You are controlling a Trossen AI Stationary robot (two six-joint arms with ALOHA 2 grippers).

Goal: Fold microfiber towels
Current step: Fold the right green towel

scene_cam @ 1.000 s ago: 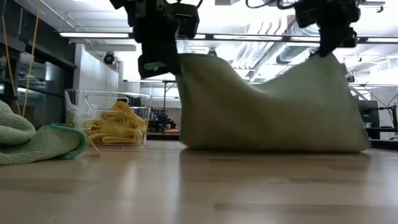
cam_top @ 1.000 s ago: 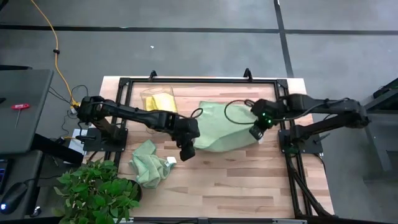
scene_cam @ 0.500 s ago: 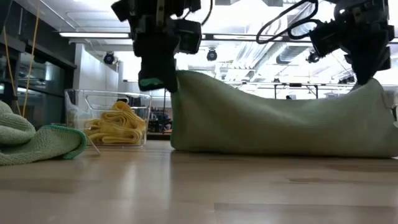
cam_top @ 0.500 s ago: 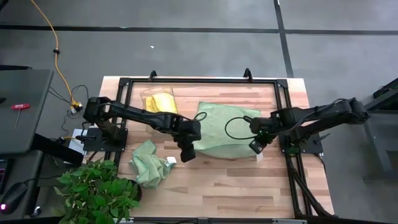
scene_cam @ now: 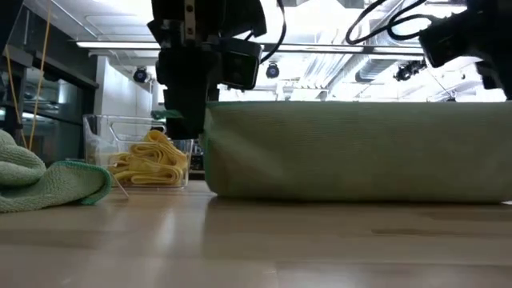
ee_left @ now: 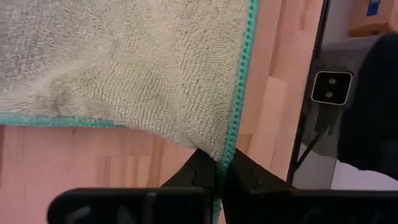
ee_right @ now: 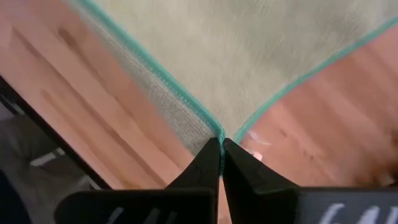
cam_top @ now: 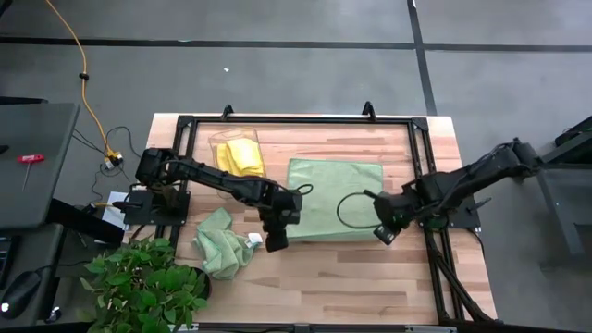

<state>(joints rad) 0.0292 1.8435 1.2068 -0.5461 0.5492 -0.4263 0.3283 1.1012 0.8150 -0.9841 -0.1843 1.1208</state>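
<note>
We hold the pale sage-green microfiber towel (cam_top: 333,194) spread flat, left gripper (cam_top: 276,242) and right gripper (cam_top: 382,235) each pinching a near corner, so next we likely carry those corners across to fold it.

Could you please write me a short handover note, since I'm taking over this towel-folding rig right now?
Left gripper: shut on the near-left corner of the spread green towel.
Right gripper: shut on its near-right corner.
That towel's far part lies on the table; its near edge is held up, stretched between the grippers.
Yellow towels sit in the clear container; a crumpled green towel lies near the plant.
Left: the fold itself, then the crumpled one.
</note>
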